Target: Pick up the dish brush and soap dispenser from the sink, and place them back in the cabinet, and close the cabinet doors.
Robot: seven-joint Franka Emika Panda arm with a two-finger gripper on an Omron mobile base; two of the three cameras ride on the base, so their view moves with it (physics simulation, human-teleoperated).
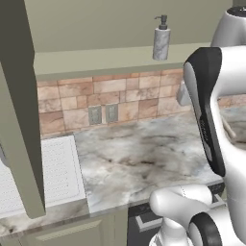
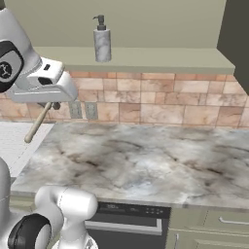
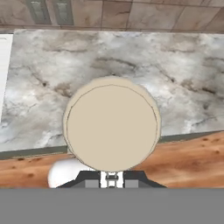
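1. One of the two items is already home: the soap dispenser (image 1: pixel 161 38) stands upright on the cabinet shelf (image 2: pixel 146 59), above the tiled backsplash (image 2: pixel 160 104).
2. The step in hand is carrying the dish brush (image 3: pixel 111 124) to that shelf. The gripper (image 2: pixel 48 104) is clamped shut on it; the pale handle slants down and to the left from the hand in the right base view, and the round beige head faces the hand camera.
3. The brush hangs in the air above the marble counter (image 1: pixel 139 158), left of the dispenser and below shelf level; the ribbed drainboard of the sink (image 1: pixel 57 168) lies further left.
4. The next move, as I judge it, calls for lifting the brush above the shelf edge, reaching in beside the dispenser without knocking it, then releasing.
5. An open cabinet door (image 1: pixel 19 110) stands at the near left; closing the doors is not yet done.
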